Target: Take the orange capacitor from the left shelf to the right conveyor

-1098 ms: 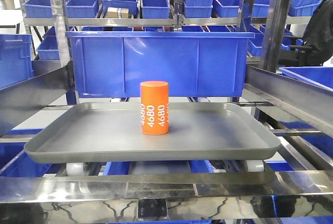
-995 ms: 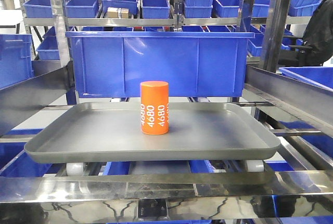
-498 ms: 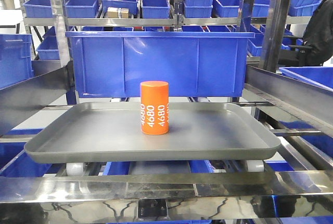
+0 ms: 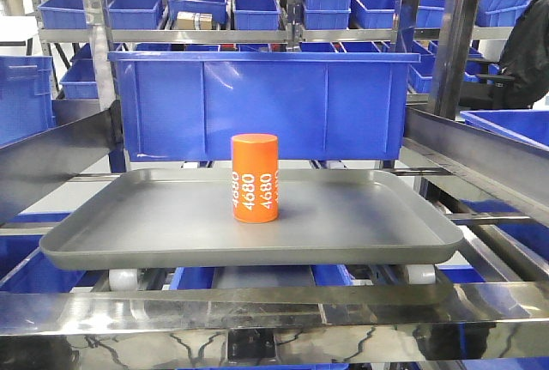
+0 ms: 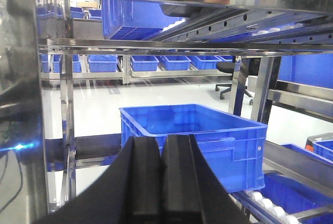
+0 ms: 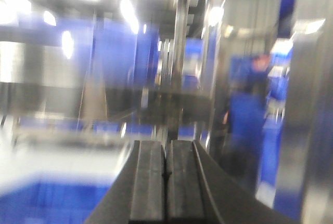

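Left gripper (image 5: 162, 143): the two matte black, flat-faced fingers are pressed together along their full visible length, with nothing clamped between them. The wrist is held roughly level and points into a rack, toward an open-topped blue plastic bin (image 5: 208, 141) with a ribbed wall. This bin sits on a sloped lane of white rollers (image 5: 268, 203). Right gripper (image 6: 167, 151): its black fingers likewise meet with no gap and hold nothing. The scene behind them is motion-blurred, and only steel uprights and blue shapes can be made out. The orange capacitor (image 4: 255, 178) is in neither claw. It stands upright near the middle of the grey tray (image 4: 129, 224), well apart from every rim. It is a smooth cylinder with a rounded top edge and white "4680" numerals running lengthwise. The tray is wide, shallow and matte, with rounded corners and a raised lip. It rests on the shelf straight ahead, whose polished steel rails mirror the surroundings; white wheels (image 4: 124, 277) show under the tray's front edge. Just behind the tray stands a large blue bin (image 4: 266, 104); its front wall hides the contents. Farther back, one small blue bin holds a cardboard box (image 4: 194, 20)
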You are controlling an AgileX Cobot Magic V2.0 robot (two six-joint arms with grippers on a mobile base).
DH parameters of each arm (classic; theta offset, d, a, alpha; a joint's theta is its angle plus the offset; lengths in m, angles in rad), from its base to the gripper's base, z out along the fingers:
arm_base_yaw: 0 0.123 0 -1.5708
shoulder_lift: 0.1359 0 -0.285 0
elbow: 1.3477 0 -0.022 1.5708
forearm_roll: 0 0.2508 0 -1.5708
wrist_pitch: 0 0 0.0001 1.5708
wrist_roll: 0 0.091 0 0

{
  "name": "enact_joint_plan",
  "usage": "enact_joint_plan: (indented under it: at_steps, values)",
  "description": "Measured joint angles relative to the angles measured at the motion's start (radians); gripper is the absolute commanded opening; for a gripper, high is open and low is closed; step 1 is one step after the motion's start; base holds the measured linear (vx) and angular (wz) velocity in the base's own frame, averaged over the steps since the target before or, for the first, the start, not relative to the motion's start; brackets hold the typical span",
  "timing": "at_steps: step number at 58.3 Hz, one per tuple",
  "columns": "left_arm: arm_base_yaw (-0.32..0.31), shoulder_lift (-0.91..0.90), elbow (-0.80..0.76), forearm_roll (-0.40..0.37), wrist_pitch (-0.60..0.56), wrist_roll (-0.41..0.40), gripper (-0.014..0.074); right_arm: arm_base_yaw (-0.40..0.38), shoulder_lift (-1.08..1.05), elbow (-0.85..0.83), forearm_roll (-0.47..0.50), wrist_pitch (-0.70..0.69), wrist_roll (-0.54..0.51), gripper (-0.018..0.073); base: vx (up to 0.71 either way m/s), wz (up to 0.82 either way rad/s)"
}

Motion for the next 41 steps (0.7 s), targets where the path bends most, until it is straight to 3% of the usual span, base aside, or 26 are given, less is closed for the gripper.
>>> enact_joint_plan:
  at_steps: [11,24,41]
  values:
    - [0.000,0.000,0.000,0.000,0.000,0.000,-0.0006,0.000,0.118,-0.377,-0.005,0.126,0.001,-0.0007,0.00,0.00]
    - [0.000,0.000,0.000,0.000,0.000,0.000,-0.0006,0.000,0.435,-0.786,-0.005,0.264,0.002,-0.0007,0.00,0.00]
    - [0.000,0.000,0.000,0.000,0.000,0.000,-0.0006,0.000,0.645,-0.883,0.077,0.361,0.004,-0.0007,0.00,0.00]
